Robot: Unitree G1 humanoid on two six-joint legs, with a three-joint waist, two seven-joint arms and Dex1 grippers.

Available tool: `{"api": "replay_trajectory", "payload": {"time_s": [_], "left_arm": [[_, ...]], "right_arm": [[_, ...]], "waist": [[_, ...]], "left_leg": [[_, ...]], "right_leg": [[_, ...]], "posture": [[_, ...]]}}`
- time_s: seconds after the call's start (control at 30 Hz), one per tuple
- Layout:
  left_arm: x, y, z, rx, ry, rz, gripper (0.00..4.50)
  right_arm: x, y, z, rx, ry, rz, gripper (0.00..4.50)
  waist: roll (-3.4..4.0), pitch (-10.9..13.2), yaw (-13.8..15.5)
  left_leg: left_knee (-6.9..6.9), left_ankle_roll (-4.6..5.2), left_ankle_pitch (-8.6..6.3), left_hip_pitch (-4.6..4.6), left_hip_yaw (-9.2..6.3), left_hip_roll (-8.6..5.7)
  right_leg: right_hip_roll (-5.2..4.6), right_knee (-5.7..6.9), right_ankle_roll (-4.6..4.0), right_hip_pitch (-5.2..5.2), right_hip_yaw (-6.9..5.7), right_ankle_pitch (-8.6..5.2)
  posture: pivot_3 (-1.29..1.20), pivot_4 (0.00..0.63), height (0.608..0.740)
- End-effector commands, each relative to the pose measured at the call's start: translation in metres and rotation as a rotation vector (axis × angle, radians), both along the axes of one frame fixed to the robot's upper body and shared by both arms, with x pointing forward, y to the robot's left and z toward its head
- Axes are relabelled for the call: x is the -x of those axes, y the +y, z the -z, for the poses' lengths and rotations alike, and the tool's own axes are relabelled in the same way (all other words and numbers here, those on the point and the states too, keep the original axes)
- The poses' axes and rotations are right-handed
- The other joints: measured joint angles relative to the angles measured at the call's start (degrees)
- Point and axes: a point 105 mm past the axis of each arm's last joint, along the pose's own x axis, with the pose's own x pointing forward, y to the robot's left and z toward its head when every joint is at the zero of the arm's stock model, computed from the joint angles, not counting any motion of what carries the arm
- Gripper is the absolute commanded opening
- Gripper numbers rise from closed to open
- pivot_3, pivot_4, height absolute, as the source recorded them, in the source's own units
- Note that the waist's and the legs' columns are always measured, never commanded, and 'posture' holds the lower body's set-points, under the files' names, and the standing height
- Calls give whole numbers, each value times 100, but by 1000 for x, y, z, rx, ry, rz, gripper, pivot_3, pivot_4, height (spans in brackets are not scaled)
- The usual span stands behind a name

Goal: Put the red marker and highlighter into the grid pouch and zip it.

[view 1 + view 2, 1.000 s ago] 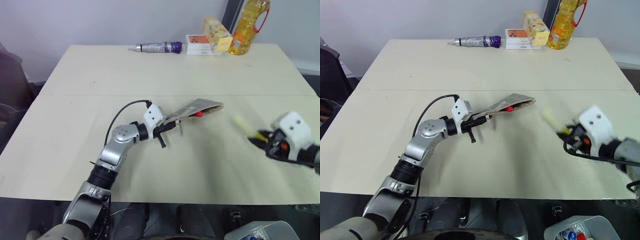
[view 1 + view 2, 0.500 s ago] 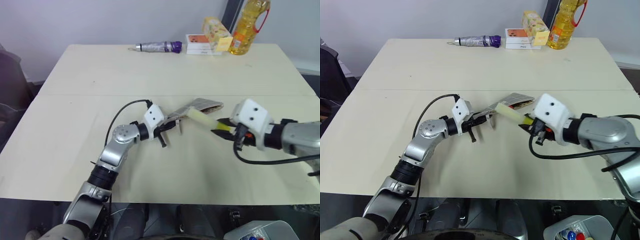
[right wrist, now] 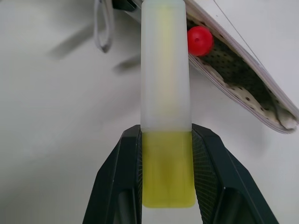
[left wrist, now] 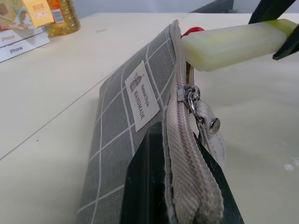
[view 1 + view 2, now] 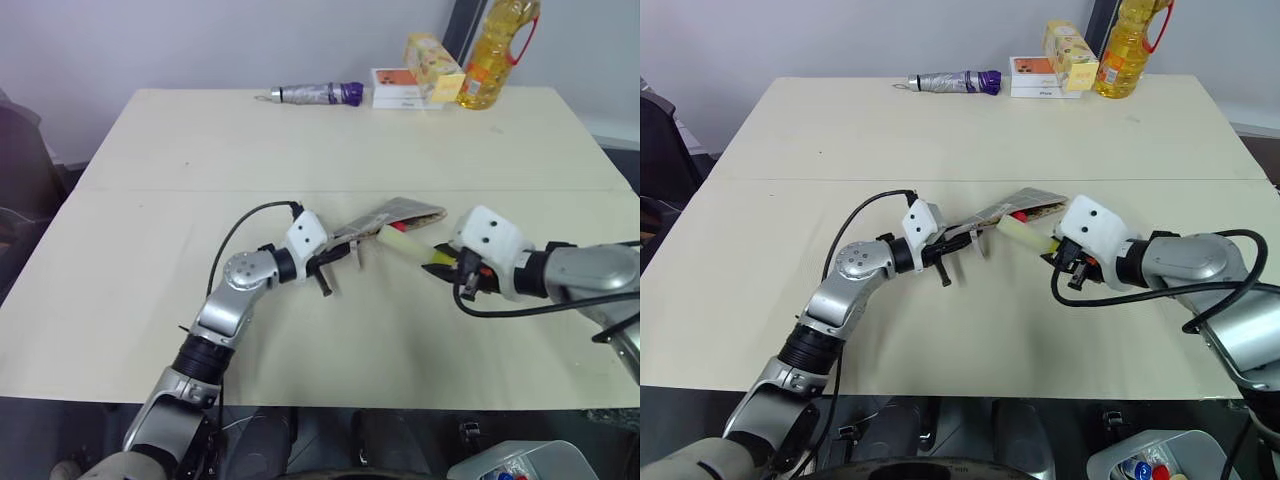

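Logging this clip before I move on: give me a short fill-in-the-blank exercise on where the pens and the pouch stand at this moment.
1. The right gripper is shut on the ____.
2. The red marker already lies inside the open ____.
3. The left gripper holds the pouch at its ____ end.
4. The highlighter's pale cap end points toward the pouch's ____.

Missing words: highlighter; pouch; zipper; opening

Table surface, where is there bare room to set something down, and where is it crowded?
Free: the wide strip of table between the umbrella and the grid pouch, plus the near edge. Crowded: the far corner with boxes and oil bottle, and the middle, where both grippers meet at the pouch.
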Motion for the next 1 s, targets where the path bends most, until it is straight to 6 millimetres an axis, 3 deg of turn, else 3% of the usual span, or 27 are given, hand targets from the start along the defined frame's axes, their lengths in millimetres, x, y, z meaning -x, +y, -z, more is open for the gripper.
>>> {"api": "replay_trajectory", "payload": {"time_s": [0.03, 0.23, 0.5, 0.93, 1.0], "left_arm": [[3, -2, -11, 10, -49, 19, 0], [8, -3, -11, -28, -92, 49, 0], [18, -4, -4, -142, -175, 122, 0], [30, -18, -5, -207, -274, 207, 0], [29, -18, -5, -210, -278, 207, 0]], "right_arm": [[-2, -10, -8, 57, -35, 17, 856], [-8, -26, -4, 168, -48, 48, 856], [-12, -17, -8, 240, -63, -30, 856], [-18, 38, -1, 212, -57, -202, 856], [-16, 45, -2, 200, -56, -233, 1882]], "waist": [[0, 0, 1], [1, 0, -11], [2, 0, -6], [2, 0, -11], [2, 0, -9]], "left_leg": [[0, 0, 0, 0, 0, 0], [-1, 0, 0, 0, 1, 0], [-3, 0, 0, 0, 1, 0], [-4, 0, 0, -1, 0, 0], [-3, 0, 0, -2, 0, 0]], "right_leg": [[0, 0, 0, 0, 0, 0], [0, 0, 0, -1, 1, 0], [0, 0, 0, -2, 2, 0], [-2, 0, 0, -7, 4, 0], [-1, 0, 0, -7, 5, 0]], "posture": [[0, 150, 740], [0, 150, 740], [0, 150, 740], [0, 150, 740], [0, 150, 740]]}}
